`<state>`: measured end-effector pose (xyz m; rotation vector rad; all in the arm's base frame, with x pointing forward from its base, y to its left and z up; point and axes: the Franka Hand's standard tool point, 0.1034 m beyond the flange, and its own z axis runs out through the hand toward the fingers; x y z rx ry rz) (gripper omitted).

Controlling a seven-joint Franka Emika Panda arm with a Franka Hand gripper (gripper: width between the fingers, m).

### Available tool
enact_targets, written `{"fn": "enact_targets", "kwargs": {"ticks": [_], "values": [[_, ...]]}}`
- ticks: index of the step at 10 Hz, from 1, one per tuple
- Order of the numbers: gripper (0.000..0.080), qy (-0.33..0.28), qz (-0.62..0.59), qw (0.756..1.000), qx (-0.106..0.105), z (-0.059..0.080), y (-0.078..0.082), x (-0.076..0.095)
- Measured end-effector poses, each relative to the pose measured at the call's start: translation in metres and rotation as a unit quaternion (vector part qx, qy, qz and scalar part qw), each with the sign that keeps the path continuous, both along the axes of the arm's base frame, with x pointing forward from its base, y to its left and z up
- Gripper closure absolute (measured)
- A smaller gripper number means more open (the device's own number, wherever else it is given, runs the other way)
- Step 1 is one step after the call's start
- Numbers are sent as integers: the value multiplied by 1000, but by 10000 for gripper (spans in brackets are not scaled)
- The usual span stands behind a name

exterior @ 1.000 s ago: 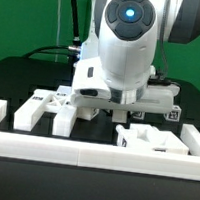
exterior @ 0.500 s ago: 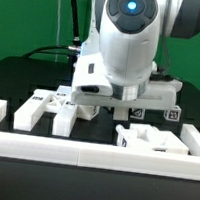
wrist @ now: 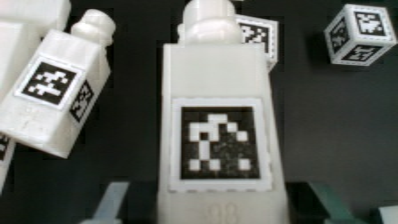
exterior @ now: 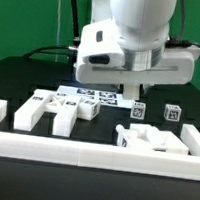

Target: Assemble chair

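Pincer gripping tagged bar, second bar beside, cube beyond

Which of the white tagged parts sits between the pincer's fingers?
The long bar ending in a narrow peg; the tilted bar and the small cube lie outside the pincer.

Border rail on black table
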<state>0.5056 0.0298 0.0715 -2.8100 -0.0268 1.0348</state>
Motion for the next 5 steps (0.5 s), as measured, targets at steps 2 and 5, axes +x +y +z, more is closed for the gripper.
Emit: {"fn": "enact_targets", "kwargs": {"ticks": [2,5], "values": [[509,-15,-1,1000,-1,0,0,7],[509,-96,-5,995,-5,37,-1,48]]}}
